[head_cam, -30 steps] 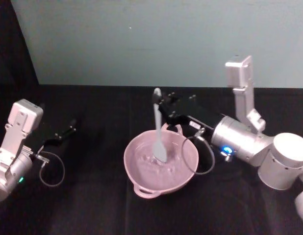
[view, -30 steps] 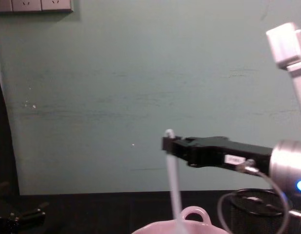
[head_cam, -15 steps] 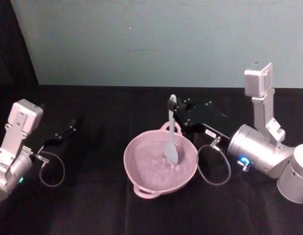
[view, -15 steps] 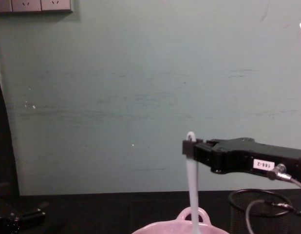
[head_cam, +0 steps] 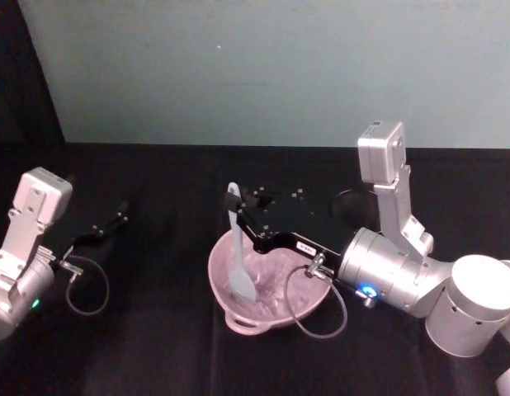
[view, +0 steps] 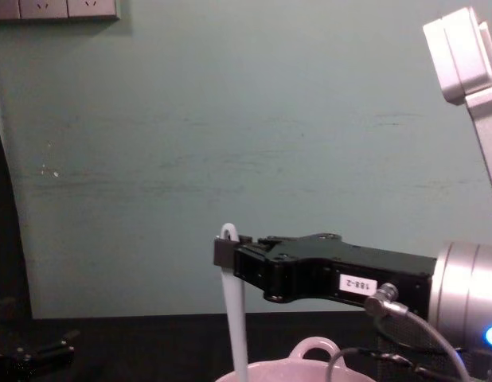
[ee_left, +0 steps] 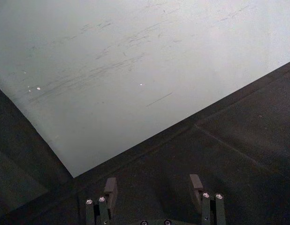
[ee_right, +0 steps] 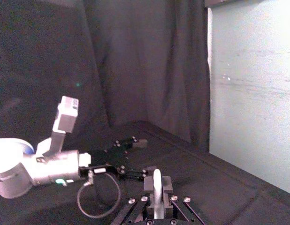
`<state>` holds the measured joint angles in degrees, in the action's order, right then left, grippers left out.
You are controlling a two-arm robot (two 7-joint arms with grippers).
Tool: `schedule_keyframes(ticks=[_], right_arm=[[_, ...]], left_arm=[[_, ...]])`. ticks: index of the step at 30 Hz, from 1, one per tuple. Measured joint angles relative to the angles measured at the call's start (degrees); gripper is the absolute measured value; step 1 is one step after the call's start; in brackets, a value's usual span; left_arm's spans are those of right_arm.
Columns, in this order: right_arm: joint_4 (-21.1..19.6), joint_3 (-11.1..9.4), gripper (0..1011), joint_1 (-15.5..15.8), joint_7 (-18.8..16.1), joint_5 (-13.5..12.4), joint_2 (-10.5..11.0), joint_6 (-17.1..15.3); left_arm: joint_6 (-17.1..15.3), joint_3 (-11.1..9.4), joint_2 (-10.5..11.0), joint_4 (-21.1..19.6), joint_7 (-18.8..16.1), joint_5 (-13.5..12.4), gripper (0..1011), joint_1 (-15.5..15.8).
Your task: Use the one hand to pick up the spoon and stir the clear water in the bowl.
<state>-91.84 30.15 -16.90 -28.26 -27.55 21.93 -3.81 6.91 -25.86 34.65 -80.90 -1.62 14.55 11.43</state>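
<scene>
Right claw (head_cam: 236,216) pressed shut on spoon (head_cam: 239,256) near top of handle; loop end seen just above fingers. Spoon held nearly upright, head lowered inside bowl (head_cam: 218,280), toward its left side. Bowl placed near centre of worktop (head_cam: 156,346). Left claw (head_cam: 115,221) parked near worktop left edge, fingers spread, nothing held, well apart from bowl.

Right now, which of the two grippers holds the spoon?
The right gripper, jaws shut on the spoon standing in the bowl; the left gripper sits open and empty.
</scene>
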Motion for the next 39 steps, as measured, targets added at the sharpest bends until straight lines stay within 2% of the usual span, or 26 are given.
schedule_keyframes(ticks=[11, 14, 19, 23, 27, 32, 39], right_arm=[[-1.16, -0.48, 110, 0.07, 0.2, -1.2, -0.34, 1.12], [-2.87, -1.04, 110, 0.1, 1.03, -1.19, 0.41, 0.62], [-7.37, -3.13, 110, -0.19, 2.96, -1.32, 2.68, -2.13], [-9.24, -4.35, 110, -0.32, 3.58, -1.83, 3.9, -3.48], [-11.74, -6.39, 110, -0.16, 4.54, -2.7, 5.85, -4.86], [-13.68, -8.29, 110, 0.46, 5.27, -3.51, 7.63, -5.17], [-14.9, -9.28, 110, 1.2, 5.94, -3.84, 8.58, -4.94]], left_arm=[[0.0, 0.0, 0.0, 0.0, 0.0, 0.0, 1005, 0.0], [0.0, 0.0, 0.0, 0.0, 0.0, 0.0, 1005, 0.0], [0.0, 0.0, 0.0, 0.0, 0.0, 0.0, 1005, 0.0], [0.0, 0.0, 0.0, 0.0, 0.0, 0.0, 1005, 0.0], [0.0, 0.0, 0.0, 0.0, 0.0, 0.0, 1005, 0.0], [0.0, 0.0, 0.0, 0.0, 0.0, 0.0, 1005, 0.0], [0.0, 0.0, 0.0, 0.0, 0.0, 0.0, 1005, 0.0]])
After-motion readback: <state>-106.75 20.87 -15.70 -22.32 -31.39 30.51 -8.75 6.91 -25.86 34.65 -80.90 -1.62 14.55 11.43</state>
